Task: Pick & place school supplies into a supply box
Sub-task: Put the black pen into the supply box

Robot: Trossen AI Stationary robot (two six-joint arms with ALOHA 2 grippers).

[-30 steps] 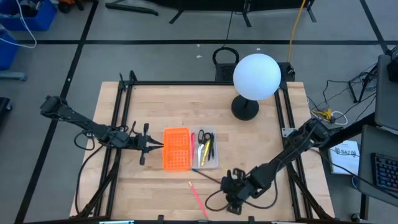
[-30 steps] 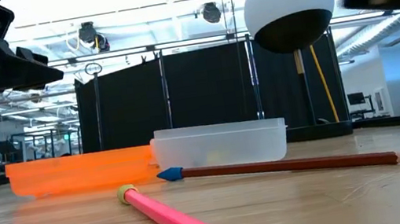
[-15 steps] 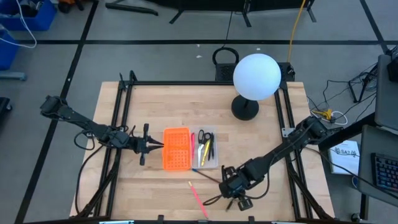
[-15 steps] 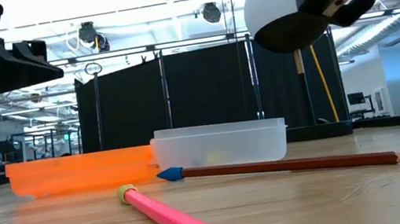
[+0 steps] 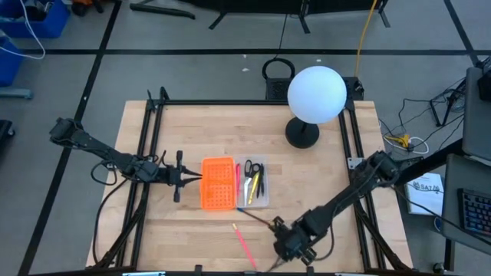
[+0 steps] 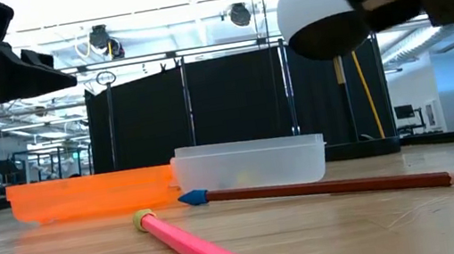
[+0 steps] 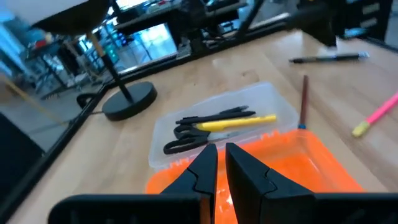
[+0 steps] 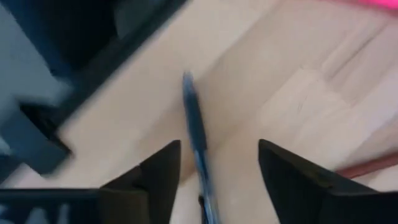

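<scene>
The clear supply box (image 5: 261,201) stands mid-table and holds black-handled scissors (image 7: 186,134), a yellow pen (image 7: 239,122) and a black pen. Near it on the wood lie a brown pencil with a blue end (image 6: 326,186) and a pink pencil (image 5: 244,242). My right gripper (image 8: 217,152) hovers open near the table's near edge, with its fingers either side of a dark pen (image 8: 194,130) that lies flat on the table. My left gripper (image 7: 221,165) is slightly open and waits left of the orange perforated panel (image 5: 217,183), holding nothing.
A lamp with a white globe (image 5: 316,93) and a black base (image 5: 302,134) stands at the far right. Black frame rails (image 5: 153,153) run along the table's left and right sides. Bare wood lies left of the pink pencil.
My right gripper has turned and gone toward the table's near edge, and looms larger in the low view. The pencils, box and panel lie where they were.
</scene>
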